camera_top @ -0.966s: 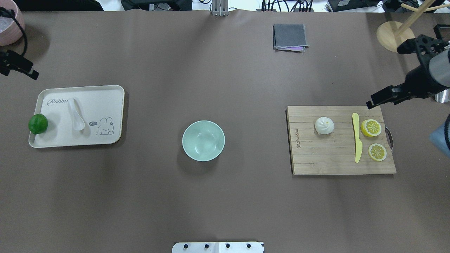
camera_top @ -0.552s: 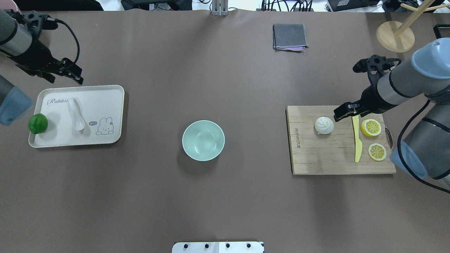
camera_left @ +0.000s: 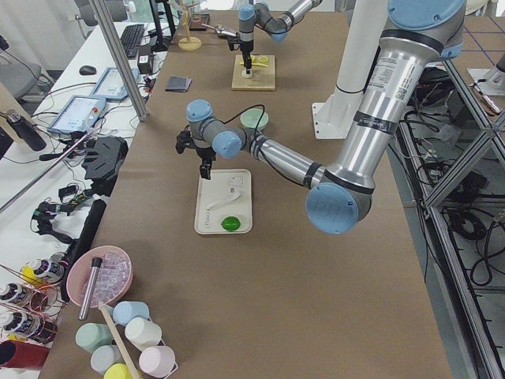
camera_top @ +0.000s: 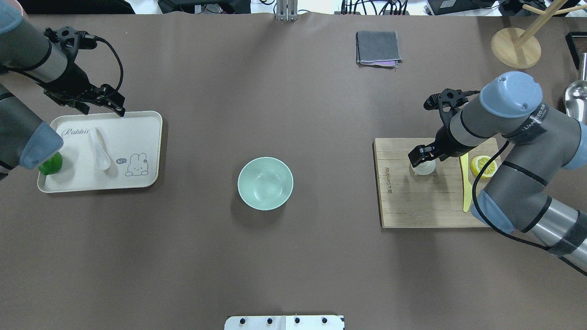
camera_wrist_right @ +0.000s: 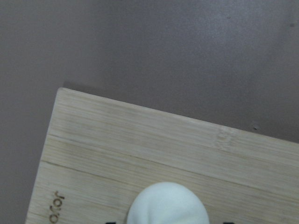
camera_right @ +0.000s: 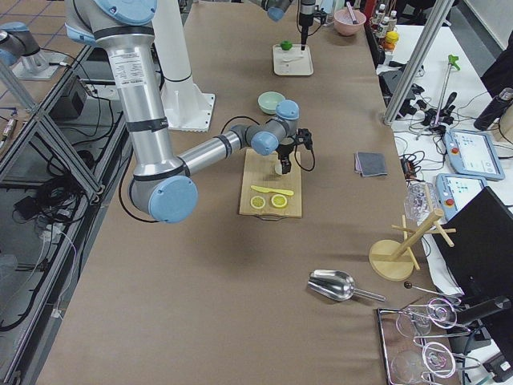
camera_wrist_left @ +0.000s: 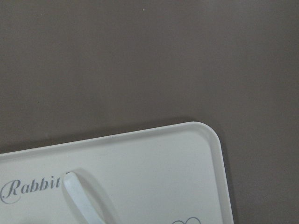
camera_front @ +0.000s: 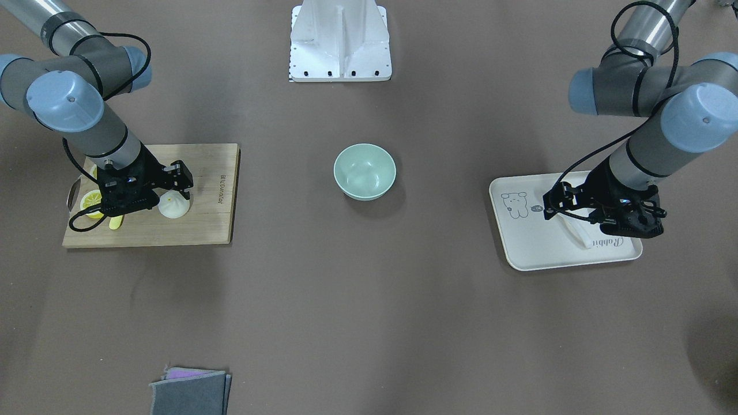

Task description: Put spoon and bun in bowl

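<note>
- Spoon, small and white (camera_top: 100, 153), lies on the left cream tray (camera_top: 137, 133); the open left gripper (camera_top: 104, 110) hangs above its far edge.
- Round white bun (camera_front: 173, 207), on the right wooden board (camera_top: 412, 206), sits under the right gripper (camera_top: 422, 160), jaws open.
- Next, I think: lower, pinch bun.

Spoon (camera_top: 99, 147): small, white, with short thick handle and deep oval scoop. Lies flat on the cream tray (camera_top: 137, 137), at the left part of the bench (camera_top: 293, 91), handle toward the far edge, scoop toward the robot.

Bun (camera_front: 174, 207): small, round, white, with pleated top. Sits upright on the wooden board (camera_top: 426, 206), toward its far corner on the side of the bowl (camera_top: 265, 183), at the right part of the bench.

Bowl: pale mint green, smooth, round, upright. Stands on the bench about midway between tray and board, well apart from both.
</note>
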